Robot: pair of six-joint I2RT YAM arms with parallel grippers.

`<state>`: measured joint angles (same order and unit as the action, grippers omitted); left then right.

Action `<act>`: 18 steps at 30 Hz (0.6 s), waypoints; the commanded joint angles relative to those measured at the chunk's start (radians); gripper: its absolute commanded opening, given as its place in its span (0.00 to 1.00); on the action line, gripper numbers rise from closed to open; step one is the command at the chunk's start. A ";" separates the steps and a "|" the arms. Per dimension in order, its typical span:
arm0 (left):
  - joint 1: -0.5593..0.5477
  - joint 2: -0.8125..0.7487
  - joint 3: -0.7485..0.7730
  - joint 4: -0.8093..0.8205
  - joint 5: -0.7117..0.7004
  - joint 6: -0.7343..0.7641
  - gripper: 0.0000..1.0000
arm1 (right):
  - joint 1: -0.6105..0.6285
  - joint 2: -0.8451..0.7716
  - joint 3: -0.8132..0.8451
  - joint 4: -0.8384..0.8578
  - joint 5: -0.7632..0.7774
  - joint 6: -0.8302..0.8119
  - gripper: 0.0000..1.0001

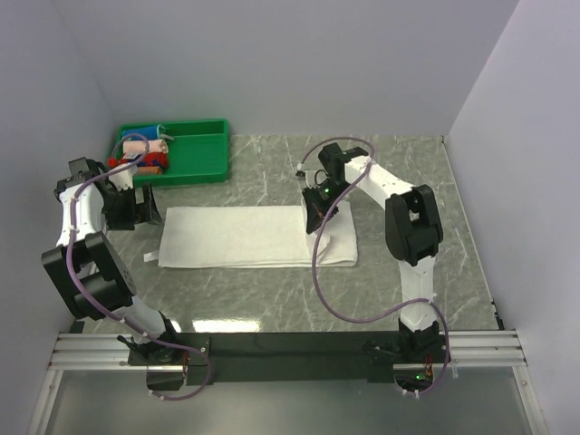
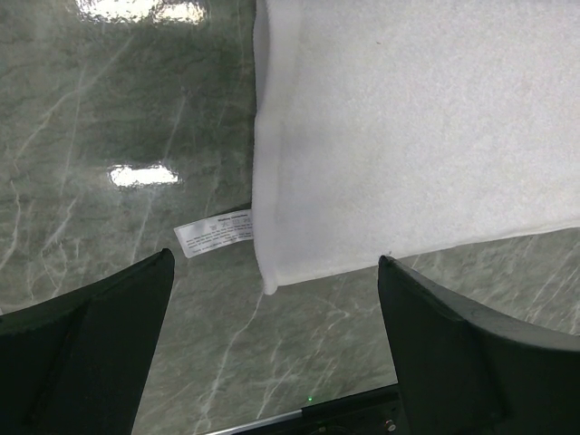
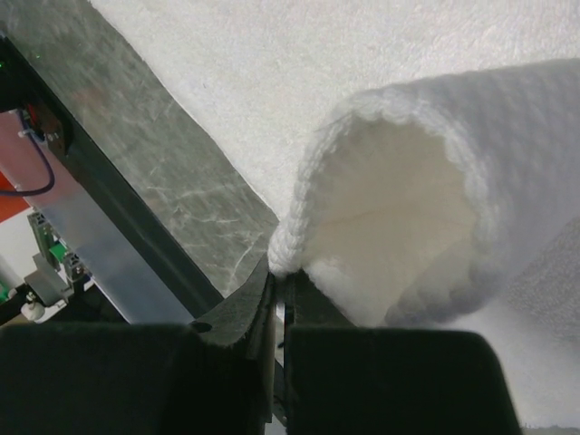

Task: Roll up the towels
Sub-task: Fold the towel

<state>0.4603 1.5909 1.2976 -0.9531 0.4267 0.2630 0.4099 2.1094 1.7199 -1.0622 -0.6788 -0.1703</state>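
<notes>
The white towel lies flat across the middle of the table, its right end curled up. My right gripper hangs over that end, shut on the towel's hemmed edge. In the right wrist view the gripper pinches the edge, and the cloth arches up into a loose open curl. My left gripper sits just off the towel's left end, open. In the left wrist view the gripper frames the towel's near corner without touching it; the rest of the towel spreads beyond.
A green bin at the back left holds small colourful rolled cloths. A white care label sticks out from the towel's left edge onto the marble tabletop. Grey walls close off the back and both sides.
</notes>
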 commanded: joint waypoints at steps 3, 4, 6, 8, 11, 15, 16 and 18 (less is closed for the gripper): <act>-0.003 -0.043 -0.001 0.031 0.026 -0.021 0.99 | 0.039 0.004 0.024 -0.025 -0.057 0.003 0.00; -0.003 -0.045 -0.003 0.033 0.029 -0.021 0.99 | 0.043 0.024 0.042 -0.030 -0.062 0.002 0.01; -0.003 -0.048 -0.001 0.033 0.037 -0.015 1.00 | 0.055 0.044 0.064 -0.050 -0.065 -0.009 0.14; -0.005 -0.049 0.000 0.036 0.040 -0.011 0.99 | 0.064 0.060 0.089 -0.073 -0.058 -0.034 0.28; -0.012 -0.054 0.000 0.040 0.055 -0.001 1.00 | 0.073 0.043 0.105 -0.076 -0.048 -0.044 0.49; -0.044 -0.057 -0.014 0.047 0.063 0.019 0.83 | 0.069 0.017 0.168 -0.104 -0.009 -0.084 0.57; -0.055 -0.051 -0.020 0.050 0.067 0.024 0.77 | 0.057 0.002 0.191 -0.105 0.008 -0.103 0.57; -0.092 -0.037 -0.035 0.069 0.072 0.022 0.66 | 0.032 -0.008 0.211 -0.098 0.039 -0.120 0.57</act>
<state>0.4099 1.5795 1.2869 -0.9134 0.4576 0.2691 0.4801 2.1651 1.8671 -1.1427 -0.6888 -0.2371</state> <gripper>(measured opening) 0.698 0.568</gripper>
